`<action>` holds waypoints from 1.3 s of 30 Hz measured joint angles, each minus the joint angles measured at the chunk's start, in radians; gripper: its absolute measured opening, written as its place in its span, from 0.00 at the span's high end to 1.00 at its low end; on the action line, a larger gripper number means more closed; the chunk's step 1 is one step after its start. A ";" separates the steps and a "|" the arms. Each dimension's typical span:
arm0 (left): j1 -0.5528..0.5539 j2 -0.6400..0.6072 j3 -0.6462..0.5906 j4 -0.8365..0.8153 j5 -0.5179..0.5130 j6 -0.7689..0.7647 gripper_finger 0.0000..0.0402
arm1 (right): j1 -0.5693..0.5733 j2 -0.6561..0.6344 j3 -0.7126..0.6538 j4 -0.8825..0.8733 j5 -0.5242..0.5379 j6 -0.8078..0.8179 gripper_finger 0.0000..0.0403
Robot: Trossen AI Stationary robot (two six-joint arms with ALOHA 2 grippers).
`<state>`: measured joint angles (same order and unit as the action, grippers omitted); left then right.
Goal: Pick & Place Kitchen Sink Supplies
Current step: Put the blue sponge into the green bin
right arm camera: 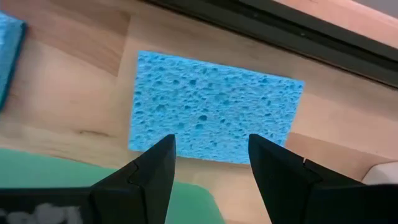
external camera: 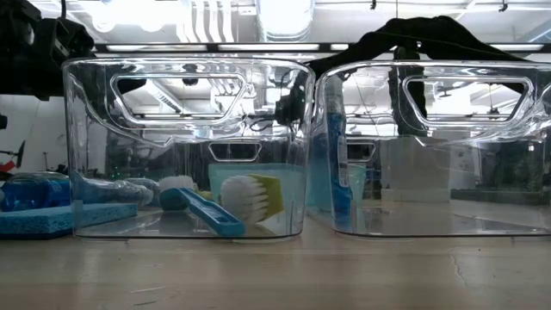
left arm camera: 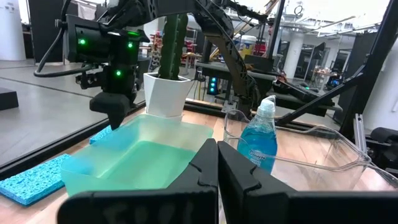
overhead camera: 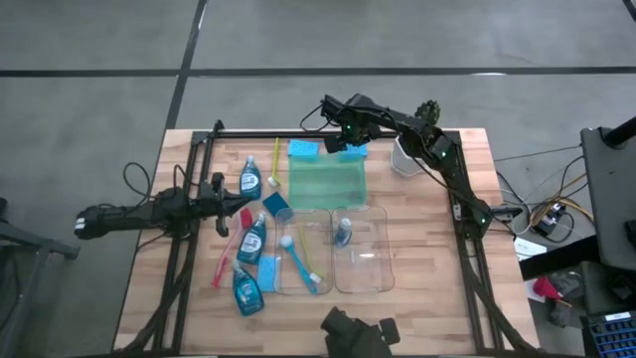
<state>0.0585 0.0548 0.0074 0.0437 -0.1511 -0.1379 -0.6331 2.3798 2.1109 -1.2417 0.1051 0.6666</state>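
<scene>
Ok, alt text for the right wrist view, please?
The right gripper hangs with its two dark fingers spread open just above a blue sponge lying flat on the wooden table. A corner of the green tray shows beside the fingers, and another sponge's edge sits off to one side.

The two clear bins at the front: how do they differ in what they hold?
The left bin holds long-handled brushes, blue and yellow-green, lying flat. The right bin holds one small bottle of blue liquid, which the low view shows standing upright against its wall. Both bins are clear, the same shape, side by side.
</scene>
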 joint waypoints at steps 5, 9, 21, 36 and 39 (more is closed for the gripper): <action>0.000 0.000 0.000 0.000 0.000 0.000 1.00 | -0.021 0.000 -0.001 -0.016 -0.001 -0.003 0.51; 0.000 0.000 0.000 0.000 0.000 0.000 1.00 | -0.033 0.000 -0.002 -0.016 -0.001 -0.015 0.51; 0.000 0.000 0.000 0.000 0.000 0.000 1.00 | -0.042 0.000 -0.026 -0.016 -0.016 -0.051 0.56; 0.000 0.000 0.000 0.000 0.000 0.000 1.00 | -0.032 -0.002 -0.058 0.034 -0.081 -0.210 0.62; 0.000 0.000 0.000 0.000 0.000 0.000 1.00 | -0.026 -0.002 -0.056 0.051 -0.085 -0.227 0.64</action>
<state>0.0582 0.0550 0.0073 0.0434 -0.1512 -0.1379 -0.6590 2.3779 2.0552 -1.1903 0.0203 0.4396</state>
